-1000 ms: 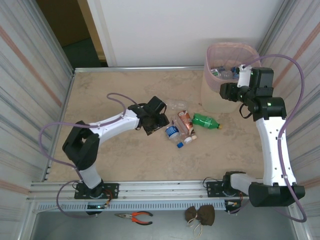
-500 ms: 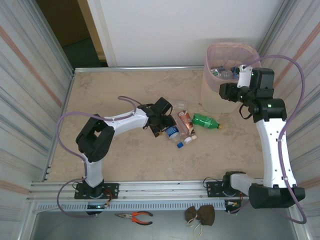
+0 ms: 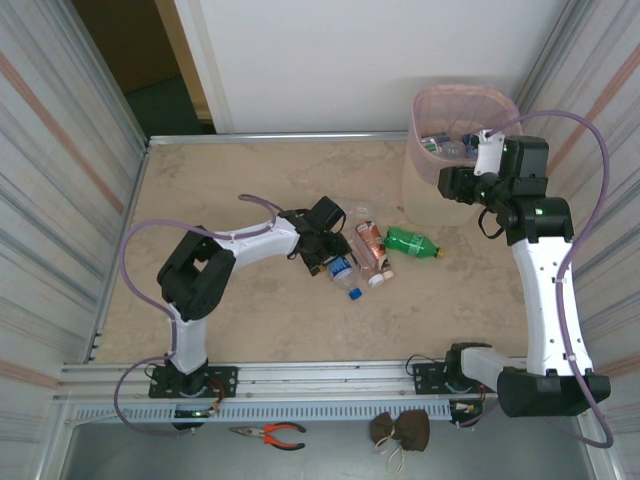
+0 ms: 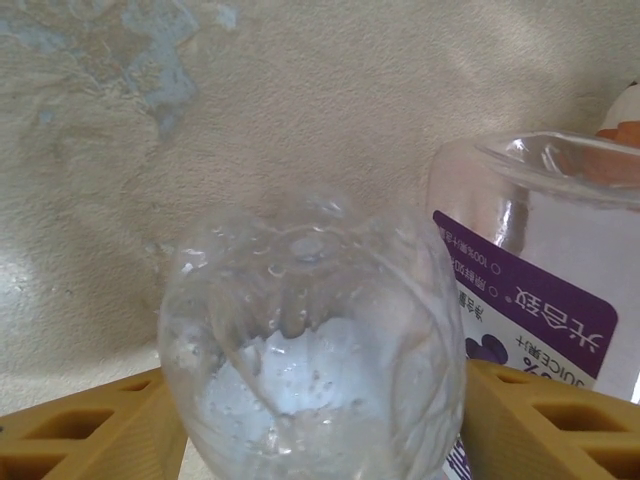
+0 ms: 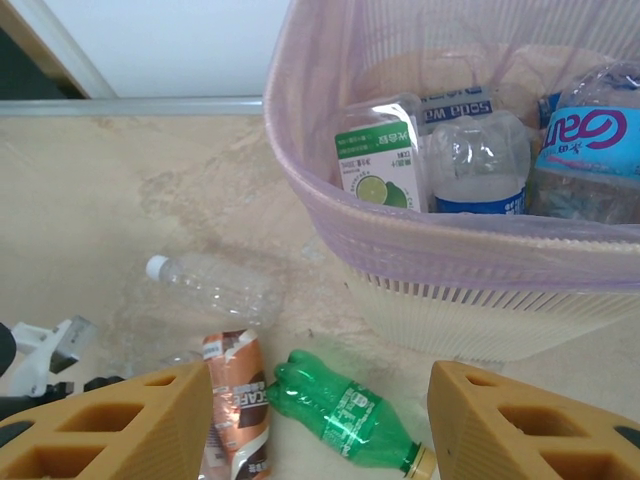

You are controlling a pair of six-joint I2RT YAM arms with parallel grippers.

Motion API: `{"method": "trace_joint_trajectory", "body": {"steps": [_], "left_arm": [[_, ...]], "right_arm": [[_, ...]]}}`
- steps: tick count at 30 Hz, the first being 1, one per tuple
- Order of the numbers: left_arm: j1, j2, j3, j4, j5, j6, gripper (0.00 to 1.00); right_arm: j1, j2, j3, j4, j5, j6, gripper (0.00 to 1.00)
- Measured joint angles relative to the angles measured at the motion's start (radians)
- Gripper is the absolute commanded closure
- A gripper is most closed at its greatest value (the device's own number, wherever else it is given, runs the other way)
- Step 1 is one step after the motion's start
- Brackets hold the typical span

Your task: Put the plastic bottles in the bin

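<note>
Several plastic bottles lie mid-table: a clear bottle with a blue label (image 3: 344,269), a brown-labelled one (image 3: 370,245), a green one (image 3: 412,243) and a bare clear one (image 3: 355,213). My left gripper (image 3: 328,250) is open, low on the table. The rounded base of the clear bottle (image 4: 310,340) sits between its yellow fingers (image 4: 90,430), filling the gap. A purple-labelled bottle (image 4: 540,300) lies just right of it. My right gripper (image 3: 448,185) hangs open and empty beside the bin (image 3: 420,105). The bin (image 5: 400,235) holds several bottles (image 5: 385,155).
The right wrist view looks down on the green bottle (image 5: 345,410), the brown-labelled one (image 5: 237,400) and a white-capped clear bottle (image 5: 210,285). Pliers (image 3: 268,432) and a brown pouch (image 3: 400,430) lie below the table's front rail. Corrugated walls stand on both sides.
My left gripper has moved right, up to the bottle cluster, and now has the clear bottle's base between its fingers. The right arm has not moved.
</note>
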Motion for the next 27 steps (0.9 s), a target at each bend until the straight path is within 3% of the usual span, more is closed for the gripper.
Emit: {"method": "trace_joint_trajectory", "body": {"steps": [27], "left_arm": [[0.06, -0.062, -0.08, 0.029, -0.012, 0.05, 0.4]], "right_arm": [[0.046, -0.029, -0.003, 0.0, -0.029, 0.022, 0.43]]}}
